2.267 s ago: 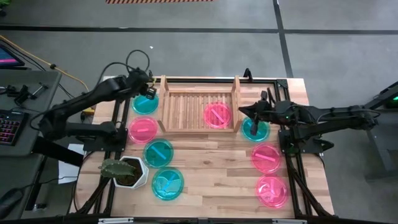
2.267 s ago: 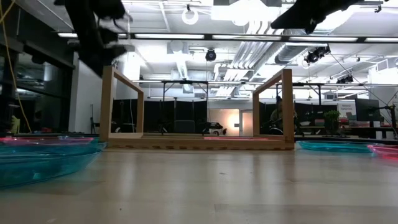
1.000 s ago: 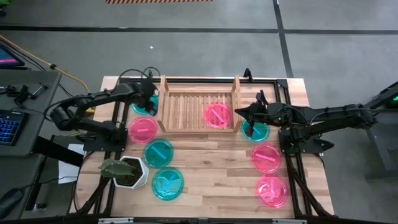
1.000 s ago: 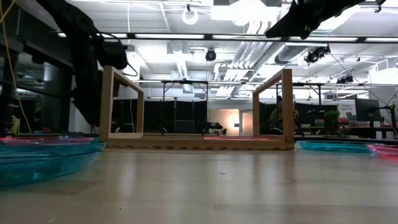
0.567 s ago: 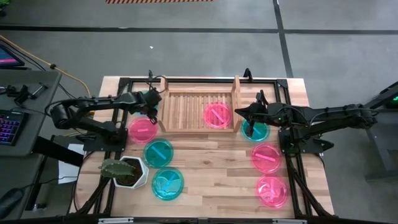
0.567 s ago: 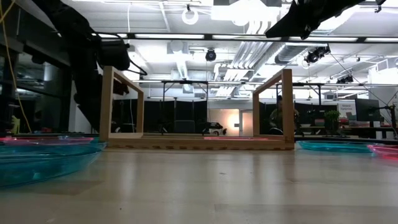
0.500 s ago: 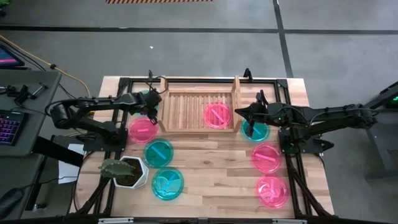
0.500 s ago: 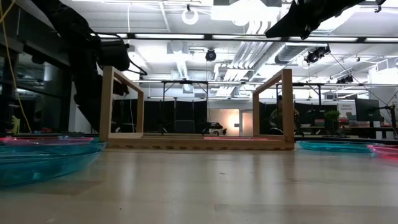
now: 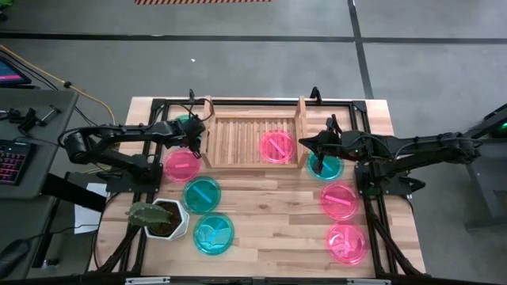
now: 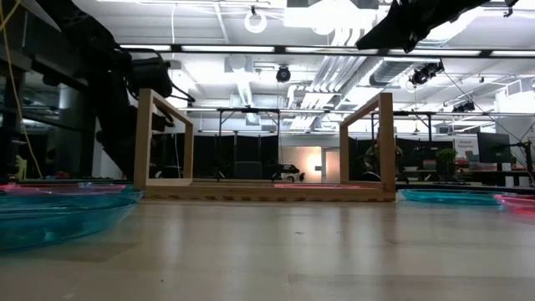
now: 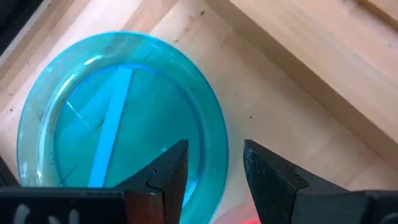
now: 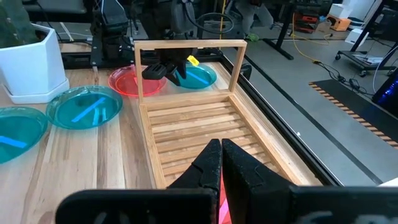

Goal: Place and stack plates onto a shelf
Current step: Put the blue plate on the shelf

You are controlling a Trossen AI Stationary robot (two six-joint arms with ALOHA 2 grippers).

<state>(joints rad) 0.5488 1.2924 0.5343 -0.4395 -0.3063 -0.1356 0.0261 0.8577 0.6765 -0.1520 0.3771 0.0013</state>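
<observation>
High view: the left gripper is low over a teal plate at the far left of the worktop, hard against the shelf and its left rail. One pink plate already lies on the slats at the shelf's right end. The right gripper hangs over another teal plate just right of the shelf. Three more plates and a white plant pot crowd the near left; two pink ones sit near right. The open room is the bare strip of worktop nearer than the shelf.

Low view: the shelf's end frames stand upright, and the dark left arm is just beside the left frame. Any sideways swing there could knock the frame and shove the shelf.

Left wrist view: the jaws stand spread, one finger over the teal plate's inside, the other outside its rim. The rim looks thin and slick, so in my judgement a shallow pinch could let it slip or tip. The shelf's rail is close, leaving little room to lift on that side.

Right wrist view: the jaws are pressed together, holding nothing, and look across the slats toward the left arm. Both arms reaching in at once could collide.
</observation>
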